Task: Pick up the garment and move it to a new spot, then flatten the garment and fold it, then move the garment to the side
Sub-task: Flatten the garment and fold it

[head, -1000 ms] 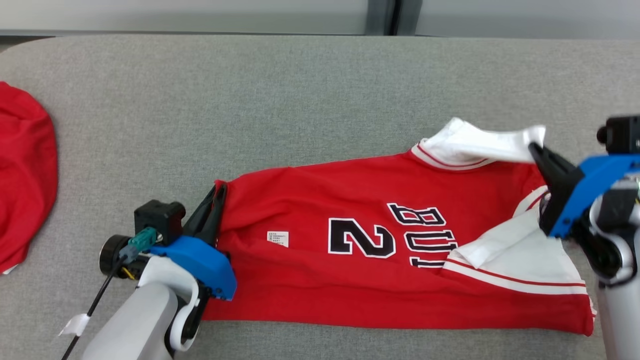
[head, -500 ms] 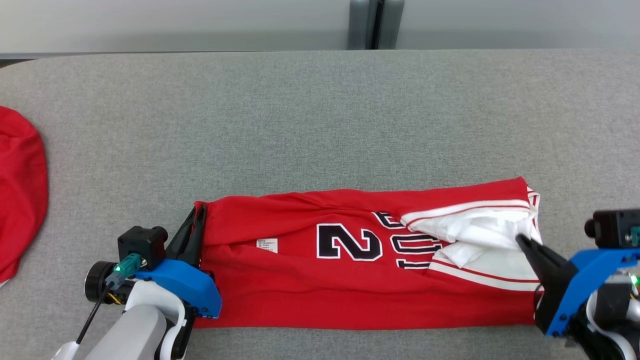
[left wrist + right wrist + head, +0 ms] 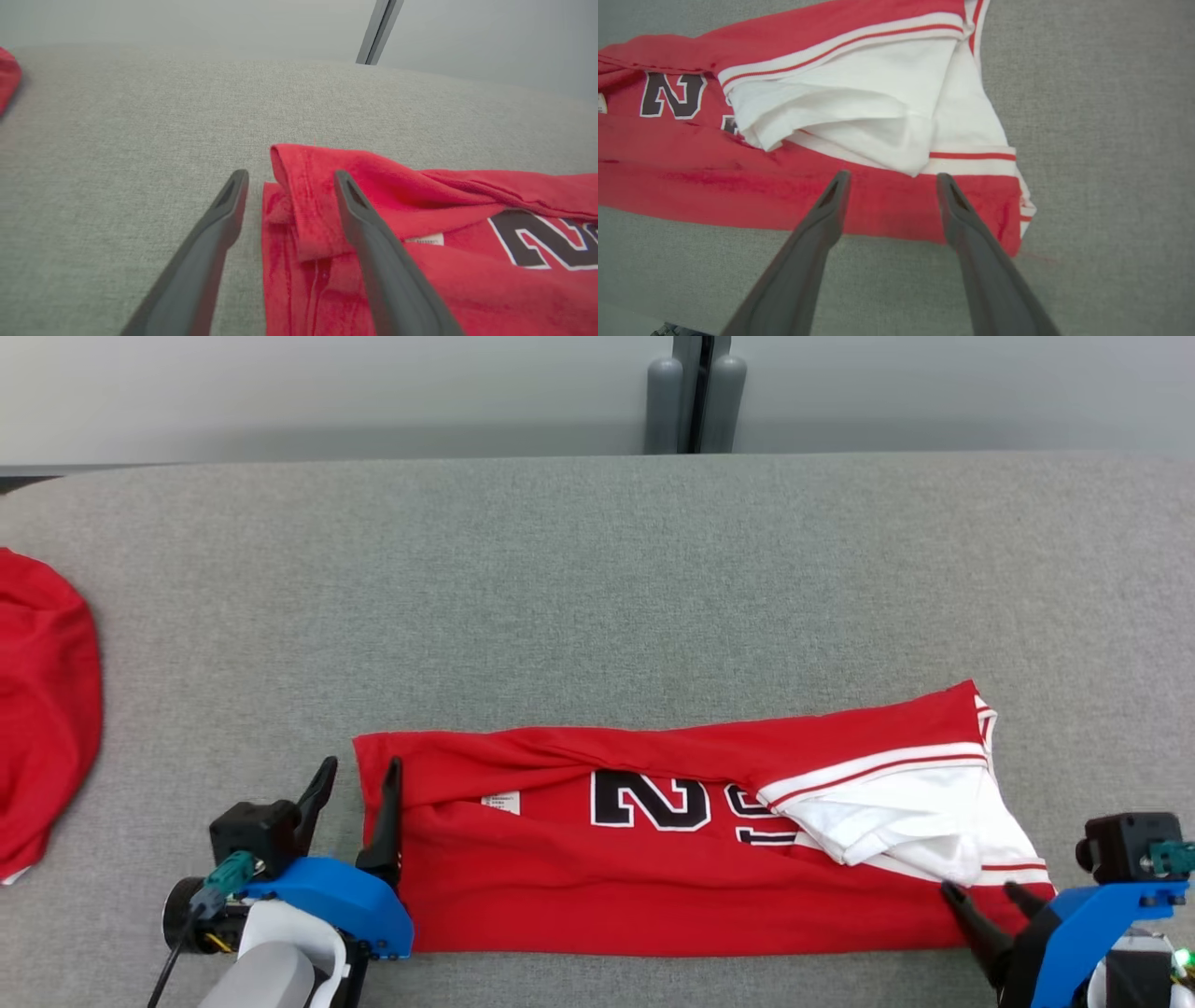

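Inspection ran from the near edge outward. At the left end of the garment [image 3: 653,896] stood the left gripper [image 3: 362,765], jaws spread and pinching nothing. One finger was over the bare table [image 3: 560,597] just beside the garment's left hem and the other over the hem itself. In the left wrist view the folded hem edge lay between them. Whether either finger touched the cloth could not be told.

At the garment's near right corner stood the right gripper [image 3: 977,889], jaws likewise spread and empty. Its fingertips were above the red strip, just short of the white sleeve [image 3: 896,812].

The garment, a red jersey, lay as a long band across the near part of the table, its far portion folded down toward the near side. That fold partly covered the black number [image 3: 649,801]. A small white label [image 3: 501,802] sat just left of the number. The white sleeve, trimmed with red stripes, was bunched on the garment's right end.

Beyond the garment the grey table was bare. Well to the garment's left, apart from it, lay a second red cloth [image 3: 47,709]. Past the table's far edge, a grey post [image 3: 665,406] stood against a pale wall.
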Controlling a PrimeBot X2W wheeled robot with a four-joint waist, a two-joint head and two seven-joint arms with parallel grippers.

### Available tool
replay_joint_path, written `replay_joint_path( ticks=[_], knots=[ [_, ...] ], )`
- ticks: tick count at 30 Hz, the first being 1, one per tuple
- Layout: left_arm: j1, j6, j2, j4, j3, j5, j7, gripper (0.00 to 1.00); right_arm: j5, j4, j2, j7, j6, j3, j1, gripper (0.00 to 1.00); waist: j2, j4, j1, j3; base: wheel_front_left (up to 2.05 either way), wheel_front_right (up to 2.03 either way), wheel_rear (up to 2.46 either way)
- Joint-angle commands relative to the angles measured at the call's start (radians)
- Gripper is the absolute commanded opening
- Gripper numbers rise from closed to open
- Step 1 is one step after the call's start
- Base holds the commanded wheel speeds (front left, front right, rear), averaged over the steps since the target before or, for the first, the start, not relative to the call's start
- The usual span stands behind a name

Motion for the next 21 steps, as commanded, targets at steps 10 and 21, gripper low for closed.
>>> replay_joint_path(
  ticks=[10, 21],
  knots=[
    [0.145, -0.019, -0.069, -0.199, 0.248, 0.020, -0.044, 1.00, -0.009, -0.042, 0.005, -0.050, 0.000, -0.079, 0.018, 1.00, 0.0000, 0.023, -0.0001, -0.088, 0.00, 0.00, 0.00],
    [0.284, -0.115, -0.112, -0.290, 0.394, 0.238, -0.045, 1.00, -0.047, 0.176, 0.005, -0.193, 0.000, -0.125, -0.097, 1.00, 0.0000, 0.031, -0.0001, -0.132, 0.00, 0.00, 0.00]
  ],
)
